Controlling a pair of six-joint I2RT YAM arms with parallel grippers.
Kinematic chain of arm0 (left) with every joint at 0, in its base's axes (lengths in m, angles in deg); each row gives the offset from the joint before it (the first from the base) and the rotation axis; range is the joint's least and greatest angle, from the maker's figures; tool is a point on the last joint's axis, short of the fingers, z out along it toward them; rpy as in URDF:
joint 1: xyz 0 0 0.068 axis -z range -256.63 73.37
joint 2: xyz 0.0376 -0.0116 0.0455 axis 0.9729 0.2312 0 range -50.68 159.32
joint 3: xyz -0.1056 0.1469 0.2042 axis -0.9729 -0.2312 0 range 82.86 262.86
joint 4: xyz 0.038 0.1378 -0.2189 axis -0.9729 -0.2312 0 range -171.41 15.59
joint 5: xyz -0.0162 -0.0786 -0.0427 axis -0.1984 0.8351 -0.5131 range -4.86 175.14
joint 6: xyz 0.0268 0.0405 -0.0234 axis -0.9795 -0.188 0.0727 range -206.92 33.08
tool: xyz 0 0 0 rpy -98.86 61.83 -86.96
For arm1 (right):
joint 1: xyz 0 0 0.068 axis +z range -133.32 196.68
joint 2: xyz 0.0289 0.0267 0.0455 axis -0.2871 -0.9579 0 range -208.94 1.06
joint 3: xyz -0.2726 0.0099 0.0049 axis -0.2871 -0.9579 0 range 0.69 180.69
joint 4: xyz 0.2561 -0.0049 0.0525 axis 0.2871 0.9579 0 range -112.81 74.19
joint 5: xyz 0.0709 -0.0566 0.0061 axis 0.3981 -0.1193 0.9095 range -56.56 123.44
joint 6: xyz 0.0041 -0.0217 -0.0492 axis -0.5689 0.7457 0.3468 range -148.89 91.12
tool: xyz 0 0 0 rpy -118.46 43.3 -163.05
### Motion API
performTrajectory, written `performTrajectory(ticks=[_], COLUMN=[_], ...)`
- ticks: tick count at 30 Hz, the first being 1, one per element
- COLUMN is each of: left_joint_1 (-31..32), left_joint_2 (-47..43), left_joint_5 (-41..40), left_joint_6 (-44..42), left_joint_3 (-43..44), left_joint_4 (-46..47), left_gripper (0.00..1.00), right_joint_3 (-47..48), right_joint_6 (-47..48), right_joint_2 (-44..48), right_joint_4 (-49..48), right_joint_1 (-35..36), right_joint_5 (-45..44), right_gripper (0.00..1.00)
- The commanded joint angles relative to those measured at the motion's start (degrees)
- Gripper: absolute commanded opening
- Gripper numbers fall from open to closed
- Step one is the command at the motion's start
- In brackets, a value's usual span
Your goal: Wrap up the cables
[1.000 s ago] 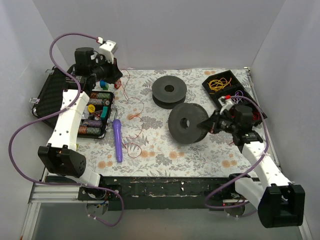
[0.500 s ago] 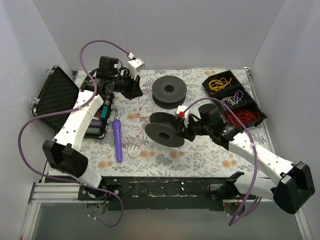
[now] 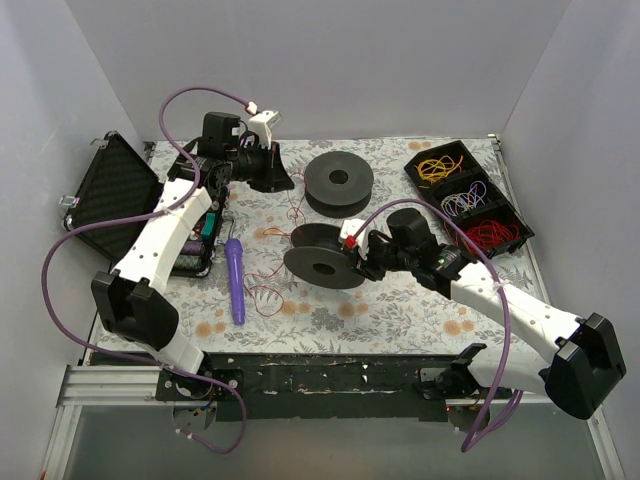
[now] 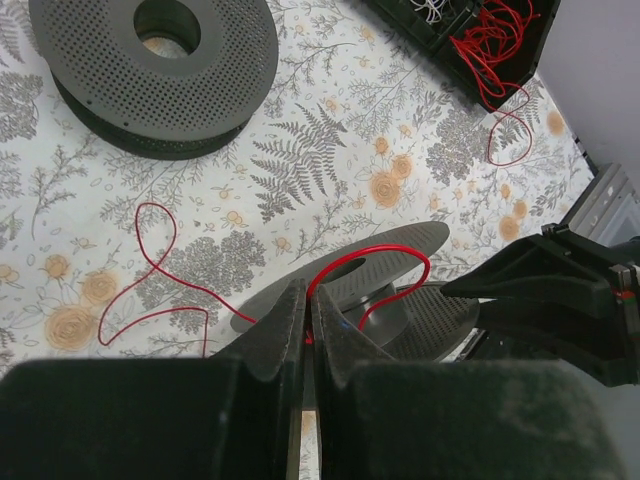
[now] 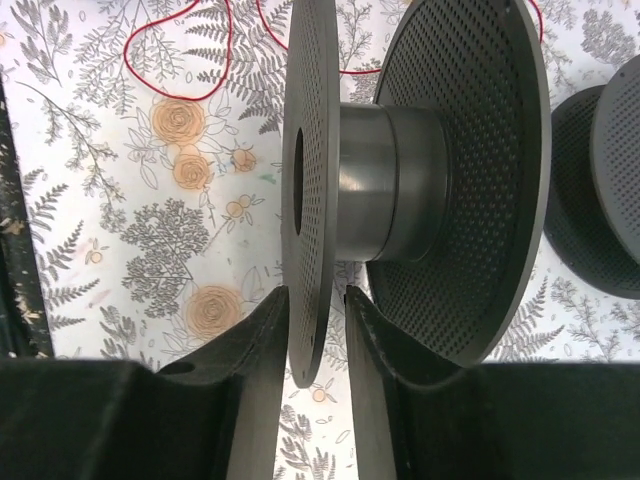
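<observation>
The red wire (image 3: 268, 268) lies in loose loops on the flowered cloth left of centre. My left gripper (image 3: 285, 182) is shut on one strand of it. In the left wrist view the fingers (image 4: 308, 295) pinch the wire (image 4: 150, 270), which arcs over the tilted spool's flange (image 4: 400, 255). My right gripper (image 3: 352, 255) is opening around the rim of a dark grey spool (image 3: 318, 256), which is tilted on edge. In the right wrist view the jaws (image 5: 315, 300) straddle the thin perforated flange (image 5: 308, 180). Red loops (image 5: 170, 60) lie beyond.
A second dark grey spool (image 3: 339, 183) lies flat at the back centre. A black tray (image 3: 502, 195) at the back right holds yellow, purple-white and red wire bundles. A purple tool (image 3: 235, 280) lies left of the loops. An open black case (image 3: 110, 195) sits at the left edge.
My right arm has carried the spool left to the middle and tipped it on edge. My left gripper has swung from the case towards the spool, drawing the wire along.
</observation>
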Motion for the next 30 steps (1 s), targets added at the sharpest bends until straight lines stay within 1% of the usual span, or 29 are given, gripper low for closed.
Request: performTrajectory(ticks=[1, 3, 11, 21, 25, 27, 30], left_joint_1=[-0.04, -0.04, -0.04, -0.04, -0.04, -0.04, -0.04], left_joint_2=[-1.97, -1.97, -2.06, -1.97, -2.32, -2.24, -2.24], left_joint_5=[-0.01, 0.16, -0.45, 0.08, 0.16, 0.08, 0.16], left_joint_6=[5.87, 7.10, 8.95, 10.36, 10.71, 10.89, 11.06], left_joint_3=[-2.32, -2.76, -3.11, -3.73, -3.82, -3.82, -3.73], left_joint_4=[3.01, 3.36, 5.03, 6.09, 6.35, 6.44, 6.70], left_gripper=[0.00, 0.00, 0.00, 0.00, 0.00, 0.00, 0.00], right_joint_3=[0.75, 0.92, 1.80, 7.51, 9.88, 10.50, 13.66], right_joint_6=[2.39, 2.39, 1.51, -2.17, -6.47, -10.77, -16.75], right_joint_2=[0.39, 0.21, 1.96, 1.00, -0.31, -1.45, -5.31], right_joint_4=[-1.20, -1.29, -2.16, -3.04, -6.20, -9.88, -13.05], right_joint_1=[0.17, 0.17, 0.17, 0.17, 0.08, 0.08, 0.08], right_joint_5=[-0.56, -0.38, -1.44, 1.11, 1.90, 2.52, 4.18], right_gripper=[0.41, 0.45, 0.59, 0.72, 0.72, 0.71, 0.65])
